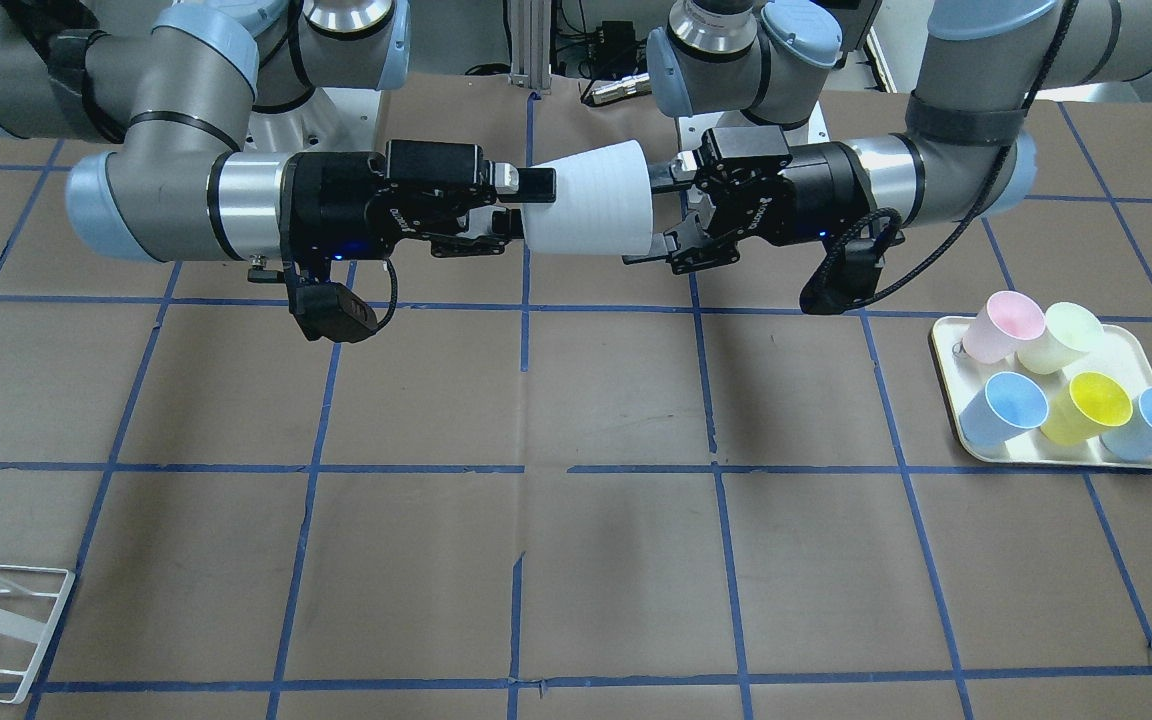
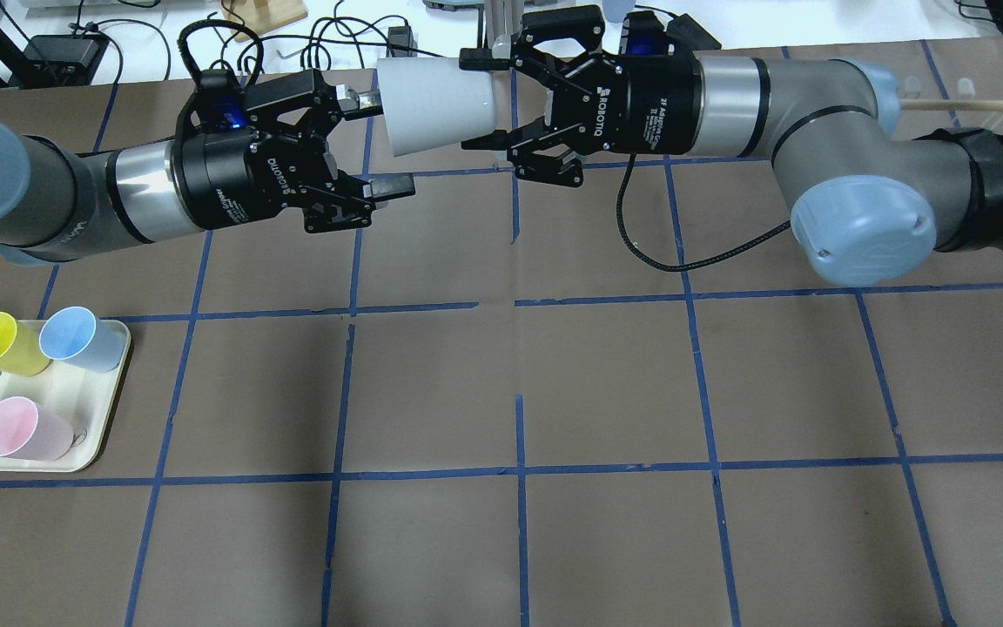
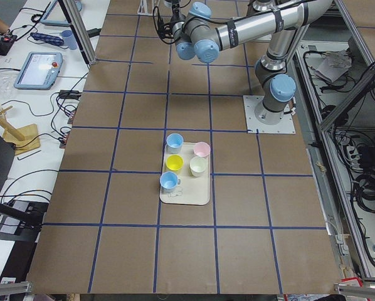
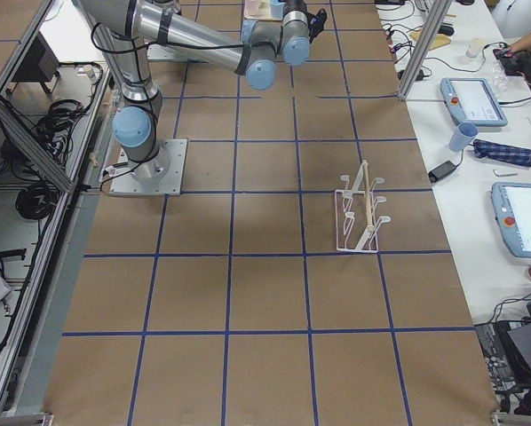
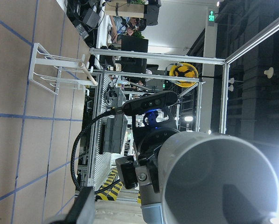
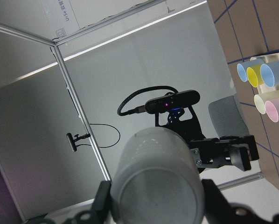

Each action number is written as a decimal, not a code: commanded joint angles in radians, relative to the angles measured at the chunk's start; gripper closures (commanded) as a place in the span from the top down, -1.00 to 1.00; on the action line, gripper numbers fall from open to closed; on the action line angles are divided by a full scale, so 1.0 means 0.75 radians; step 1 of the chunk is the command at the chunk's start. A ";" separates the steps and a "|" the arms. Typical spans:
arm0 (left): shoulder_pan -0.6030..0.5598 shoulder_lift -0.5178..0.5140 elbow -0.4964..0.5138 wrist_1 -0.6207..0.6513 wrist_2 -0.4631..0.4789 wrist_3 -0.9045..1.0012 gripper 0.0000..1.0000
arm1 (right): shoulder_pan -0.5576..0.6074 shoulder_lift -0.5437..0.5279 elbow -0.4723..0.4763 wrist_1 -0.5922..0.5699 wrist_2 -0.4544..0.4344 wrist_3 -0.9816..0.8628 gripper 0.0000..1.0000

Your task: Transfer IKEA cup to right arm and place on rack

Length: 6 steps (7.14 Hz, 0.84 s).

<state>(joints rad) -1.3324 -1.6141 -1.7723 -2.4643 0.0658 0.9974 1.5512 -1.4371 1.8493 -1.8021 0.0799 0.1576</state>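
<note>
Cup (image 2: 436,104) hung above the table (image 2: 606,383) at upper centre, narrow end clamped between the right fingers (image 2: 484,59); the left fingers (image 2: 390,185) stood spread wide at its rim.

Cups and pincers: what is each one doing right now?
IKEA cup: held sideways in the air.
Right pincer: shut on the IKEA cup's narrow end.
Left pincer: open, at the wide end.
Five coloured cups: standing mouth-up on the tray.
Rack: standing, no cup on it.

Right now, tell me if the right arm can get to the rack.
Probably yes: the rack stands on the same side as the right arm, nothing between, and the left end effector is open at the cup.
</note>
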 commanded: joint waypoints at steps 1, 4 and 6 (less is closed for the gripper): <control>0.139 0.005 0.072 0.009 0.234 -0.129 1.00 | -0.055 -0.004 -0.023 0.004 0.000 0.029 -0.13; 0.198 0.005 0.233 0.137 0.582 -0.442 1.00 | -0.166 -0.010 -0.026 -0.021 -0.029 0.096 -0.14; 0.033 0.015 0.315 0.555 0.874 -0.969 1.00 | -0.215 -0.037 -0.072 -0.151 -0.403 0.270 -0.18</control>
<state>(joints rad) -1.2381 -1.6074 -1.5681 -2.2213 0.6074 0.4989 1.4084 -1.4529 1.8156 -1.8638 -0.0543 0.2904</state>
